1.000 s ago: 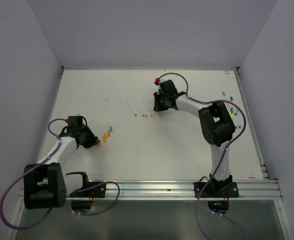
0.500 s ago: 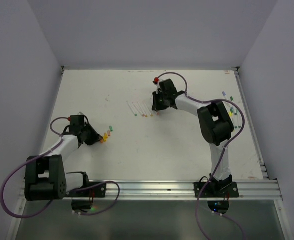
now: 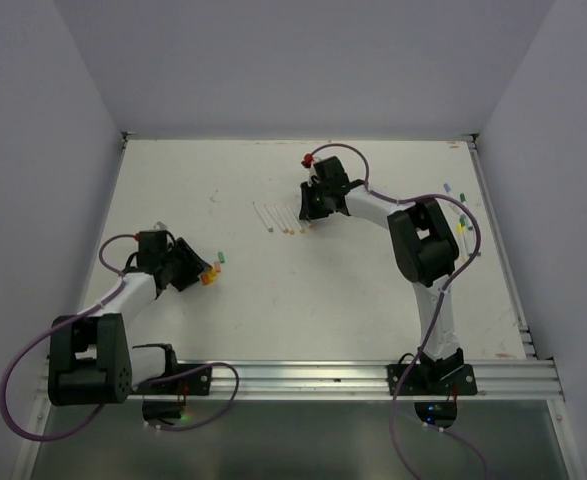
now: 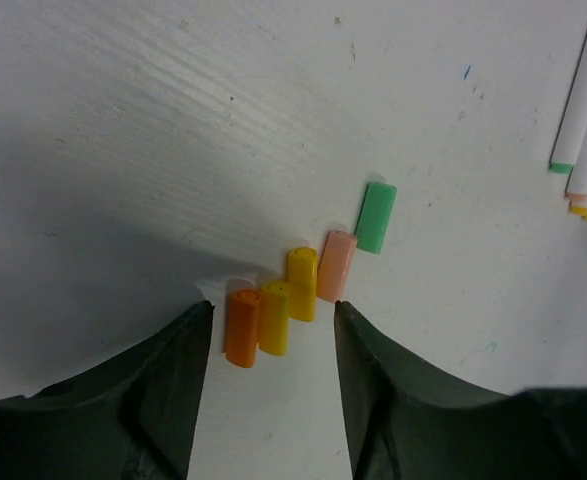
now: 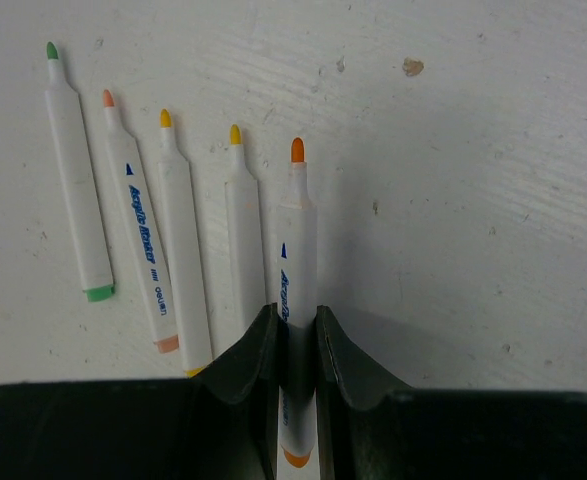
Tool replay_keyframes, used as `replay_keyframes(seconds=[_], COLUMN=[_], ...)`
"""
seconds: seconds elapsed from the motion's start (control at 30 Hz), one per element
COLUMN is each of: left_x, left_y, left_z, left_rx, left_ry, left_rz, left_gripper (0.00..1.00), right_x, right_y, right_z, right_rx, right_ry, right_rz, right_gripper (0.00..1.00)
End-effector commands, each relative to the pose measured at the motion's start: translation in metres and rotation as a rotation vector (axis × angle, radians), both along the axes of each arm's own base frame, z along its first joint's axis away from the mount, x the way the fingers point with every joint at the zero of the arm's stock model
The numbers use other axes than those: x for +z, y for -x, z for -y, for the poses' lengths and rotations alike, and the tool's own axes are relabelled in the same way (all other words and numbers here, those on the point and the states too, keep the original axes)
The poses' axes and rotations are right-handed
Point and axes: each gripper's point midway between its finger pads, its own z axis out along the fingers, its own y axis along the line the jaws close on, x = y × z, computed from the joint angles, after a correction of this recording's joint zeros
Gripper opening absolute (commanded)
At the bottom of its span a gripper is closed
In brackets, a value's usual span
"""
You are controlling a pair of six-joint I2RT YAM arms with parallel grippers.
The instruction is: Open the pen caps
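Several pen caps lie side by side on the white table: orange (image 4: 241, 328), two yellow (image 4: 274, 318), peach (image 4: 337, 265) and green (image 4: 376, 217). My left gripper (image 4: 273, 306) stands open around the orange and yellow ones, its fingers (image 4: 173, 390) touching none of them; from above it sits at the row's left end (image 3: 195, 272). My right gripper (image 5: 296, 312) is shut on an uncapped orange pen (image 5: 298, 240), at the right of a row of uncapped pens (image 5: 163, 220). In the top view it is at the row's right end (image 3: 308, 214).
More pens with coloured ends (image 3: 460, 215) lie near the table's right edge. The uncapped pens also show at the top right of the left wrist view (image 4: 585, 100). White walls close off the table at the left, back and right.
My left gripper has shifted slightly at the cap row and opened; the orange cap now lies beside the yellow ones. The right gripper has shifted slightly left, still holding the pen.
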Motion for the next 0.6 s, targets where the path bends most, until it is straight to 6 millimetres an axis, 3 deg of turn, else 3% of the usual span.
replay_keyframes(seconds=[0.0, 0.17, 0.3, 0.4, 0.57], left_x=[-0.011, -0.003, 0.016, 0.039, 0.071], left_y=[0.015, 0.017, 0.010, 0.000, -0.012], left_z=[-0.009, -0.013, -0.019, -0.019, -0.017], left_rx=[0.023, 0.033, 0.042, 0.042, 0.027], left_ry=[-0.057, -0.074, -0.110, -0.108, -0.105], left_rz=[-0.052, -0.033, 0.011, 0.071, 0.151], left_gripper=[0.57, 0.74, 0.79, 0.81, 0.82], right_x=[0.011, 0.015, 0.016, 0.015, 0.013], right_y=[-0.005, -0.010, -0.008, -0.006, -0.003], right_z=[-0.006, -0.009, -0.006, -0.006, -0.007], right_rx=[0.026, 0.033, 0.038, 0.040, 0.045], right_ry=[-0.029, -0.026, -0.015, -0.017, -0.022], right_rz=[0.024, 0.033, 0.031, 0.029, 0.017], right_gripper=[0.01, 0.02, 0.07, 0.23, 0.37])
